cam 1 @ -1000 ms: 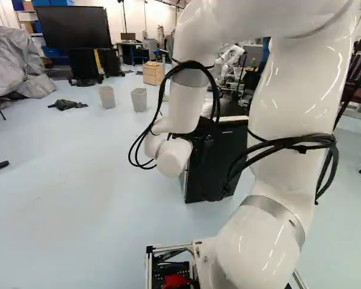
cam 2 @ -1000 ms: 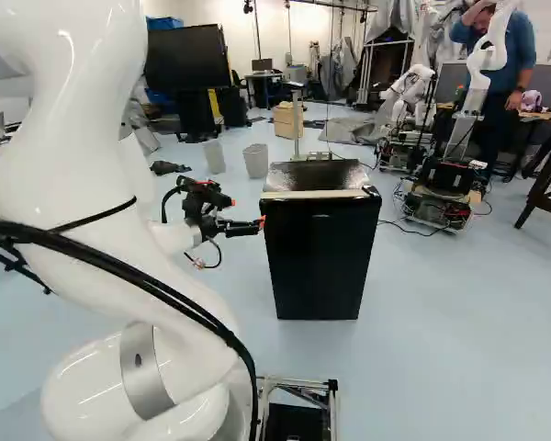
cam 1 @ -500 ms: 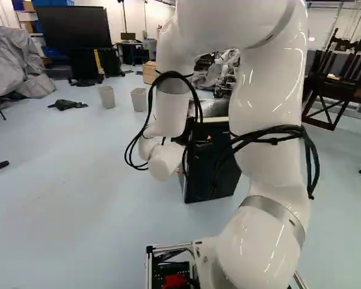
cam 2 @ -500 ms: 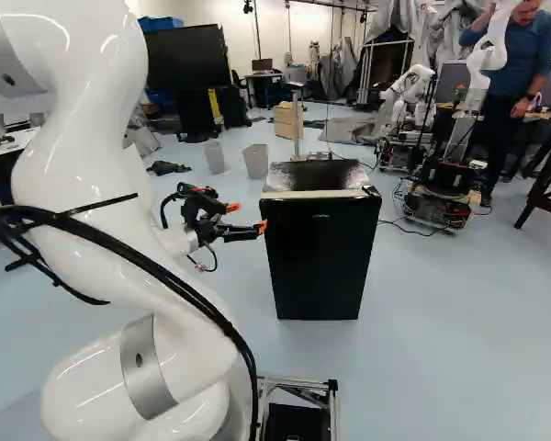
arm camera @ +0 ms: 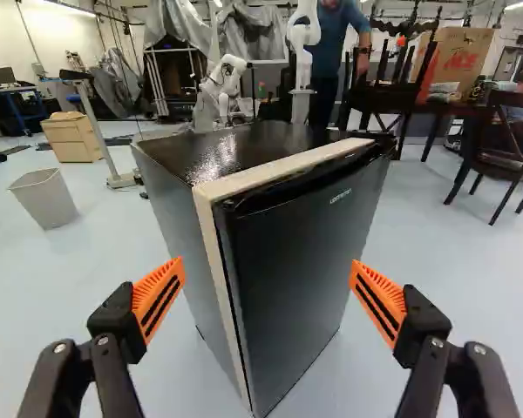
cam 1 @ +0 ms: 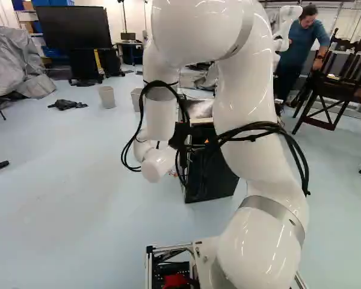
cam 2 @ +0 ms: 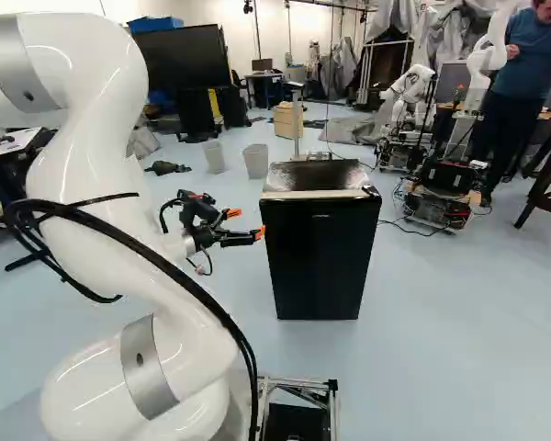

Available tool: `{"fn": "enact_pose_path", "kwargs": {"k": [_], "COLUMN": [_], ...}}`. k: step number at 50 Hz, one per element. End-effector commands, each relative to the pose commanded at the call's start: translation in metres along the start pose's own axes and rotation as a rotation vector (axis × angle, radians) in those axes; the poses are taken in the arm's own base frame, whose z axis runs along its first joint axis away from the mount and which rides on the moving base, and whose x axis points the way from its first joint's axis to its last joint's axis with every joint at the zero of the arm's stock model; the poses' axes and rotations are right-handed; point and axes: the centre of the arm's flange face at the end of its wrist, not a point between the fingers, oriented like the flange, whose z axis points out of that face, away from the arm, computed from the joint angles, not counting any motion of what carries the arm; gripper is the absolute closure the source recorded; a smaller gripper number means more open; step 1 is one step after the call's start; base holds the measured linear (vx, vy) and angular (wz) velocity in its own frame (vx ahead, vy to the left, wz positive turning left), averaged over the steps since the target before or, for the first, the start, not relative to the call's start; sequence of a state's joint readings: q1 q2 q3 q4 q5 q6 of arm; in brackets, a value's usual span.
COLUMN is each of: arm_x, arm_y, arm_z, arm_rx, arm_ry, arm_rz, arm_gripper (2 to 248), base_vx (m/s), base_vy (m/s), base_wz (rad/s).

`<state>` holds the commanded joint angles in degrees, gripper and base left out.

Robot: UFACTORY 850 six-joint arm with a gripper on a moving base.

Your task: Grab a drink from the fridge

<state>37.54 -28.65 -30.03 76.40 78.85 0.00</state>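
The fridge (cam 2: 294,262) stands upright on the floor (cam 2: 450,303), ahead of the arm (cam 1: 249,78) and near the middle of the right base view. Its door (arm camera: 305,270) looks closed, and a pale strip (arm camera: 279,168) runs along the top front edge and down the upright edge nearest the wrist camera. The end effector (cam 2: 246,222) is out at the left side of the fridge in the right base view, level with the upper part of the door and near that front upright edge. Its fingers are spread wide with nothing gripped; the wrist view has that upright edge ahead of the end effector (arm camera: 267,268), seen through the gap between the orange pads (arm camera: 159,294). One fingertip comes very near the fridge in the right base view, though from this angle I can't fairly say whether it touches. Black cables (cam 2: 156,262) are strapped along the arm. Beyond the fridge, two bins (cam 2: 256,161) (cam 2: 214,156) stand on the floor, with a drawer unit (cam 2: 286,121) farther back and a dark cloth (cam 2: 168,168) lying nearby. Another robot (cam 2: 480,83) stands past the fridge's right side in the right base view. In the wrist view, a carton (arm camera: 462,57) sits on a worktop (arm camera: 438,109) behind the fridge, near a dark chair (arm camera: 497,159).
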Motion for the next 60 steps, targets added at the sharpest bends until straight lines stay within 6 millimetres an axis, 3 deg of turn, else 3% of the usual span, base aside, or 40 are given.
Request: {"fn": "enact_pose_path", "kwargs": {"k": [27,60], "arm_x": [0.000,0.002], "arm_y": [-0.021,-0.031], "arm_z": [0.011,0.025], "arm_rx": [-0.010,-0.035], "arm_ry": [0.007,0.013], "arm_rz": [0.030,0.054], "arm_gripper": [3,3], "base_vx": [0.000,0.000], "base_vy": [0.000,0.000], "base_wz": [0.000,0.000]}}
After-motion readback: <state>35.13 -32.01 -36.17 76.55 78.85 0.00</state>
